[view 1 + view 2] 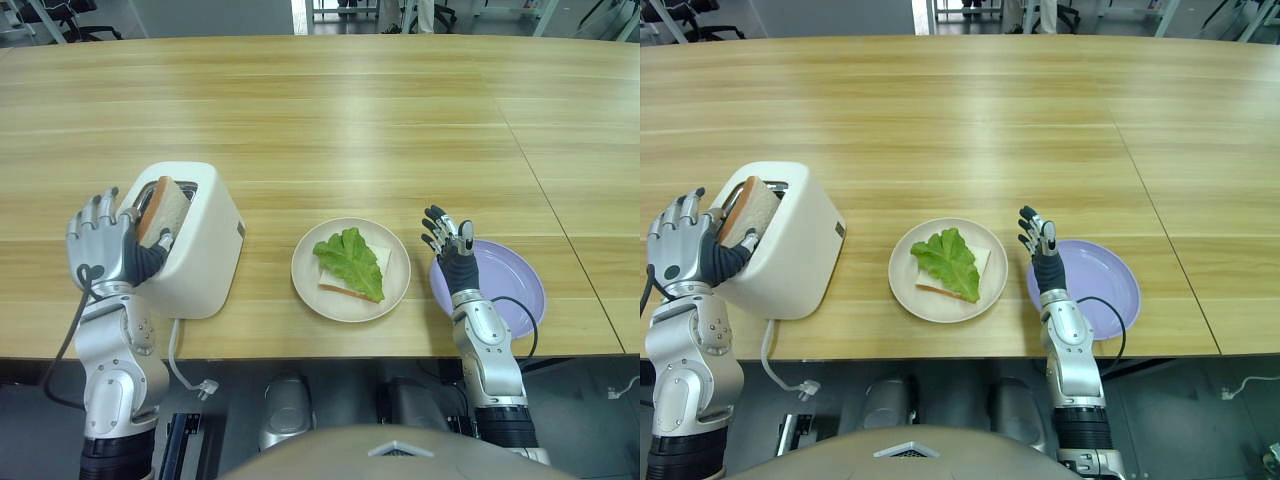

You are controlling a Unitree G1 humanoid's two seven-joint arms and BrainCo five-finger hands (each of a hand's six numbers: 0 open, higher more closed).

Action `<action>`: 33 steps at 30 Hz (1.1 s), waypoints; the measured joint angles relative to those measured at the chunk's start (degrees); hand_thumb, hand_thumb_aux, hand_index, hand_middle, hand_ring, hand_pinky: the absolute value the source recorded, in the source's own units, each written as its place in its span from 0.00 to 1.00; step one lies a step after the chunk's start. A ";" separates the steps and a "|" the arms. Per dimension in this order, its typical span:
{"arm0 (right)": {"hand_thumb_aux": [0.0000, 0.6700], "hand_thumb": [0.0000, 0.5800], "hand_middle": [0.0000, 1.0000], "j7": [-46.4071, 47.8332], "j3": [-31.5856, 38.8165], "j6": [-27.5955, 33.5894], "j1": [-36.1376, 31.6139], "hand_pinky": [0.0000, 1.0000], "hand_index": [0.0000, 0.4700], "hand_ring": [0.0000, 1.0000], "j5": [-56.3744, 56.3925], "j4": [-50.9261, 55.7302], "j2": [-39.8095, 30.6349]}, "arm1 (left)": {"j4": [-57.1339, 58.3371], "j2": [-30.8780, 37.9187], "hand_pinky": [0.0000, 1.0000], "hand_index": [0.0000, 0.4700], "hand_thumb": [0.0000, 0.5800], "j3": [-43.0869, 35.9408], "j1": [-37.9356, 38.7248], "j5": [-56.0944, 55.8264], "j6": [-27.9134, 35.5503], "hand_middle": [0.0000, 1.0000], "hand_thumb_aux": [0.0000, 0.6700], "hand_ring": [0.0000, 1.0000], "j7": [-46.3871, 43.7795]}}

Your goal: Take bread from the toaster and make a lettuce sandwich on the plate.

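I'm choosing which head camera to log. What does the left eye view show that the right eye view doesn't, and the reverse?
Left eye view only: extra light wooden tabletop left of the white toaster. Right eye view only: extra tabletop right of the empty purple plate. Both: the left robot hand gripping a brown-crusted bread slice standing in the toaster; a cream plate holding a white bread slice under a green lettuce leaf; the right robot hand open at the purple plate's left rim.

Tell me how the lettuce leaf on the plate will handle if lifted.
The lettuce leaf looks thin and ruffled, so probably floppy and light. It lies loose on the bread slice, so a push would likely slide it.
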 measured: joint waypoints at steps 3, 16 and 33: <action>0.00 0.00 0.00 -0.01 -0.26 0.00 0.00 0.00 0.00 0.00 -0.02 0.01 -0.11 | 0.00 -0.07 0.00 0.98 1.00 -0.08 0.00 -0.39 -0.02 0.00 1.00 0.00 0.26; 0.00 0.00 0.00 -0.05 -0.18 0.06 -0.27 0.00 0.00 0.00 -0.28 0.72 -0.20 | -0.84 -1.32 0.00 0.98 1.00 0.14 -0.39 -2.50 -0.88 0.00 1.00 0.00 3.59; 0.00 0.00 0.00 -0.29 0.39 0.06 -0.99 0.00 0.00 0.00 -1.29 1.45 -0.24 | -8.13 -2.39 0.00 0.98 1.00 4.12 -6.73 -4.51 -3.54 0.00 1.00 0.00 10.33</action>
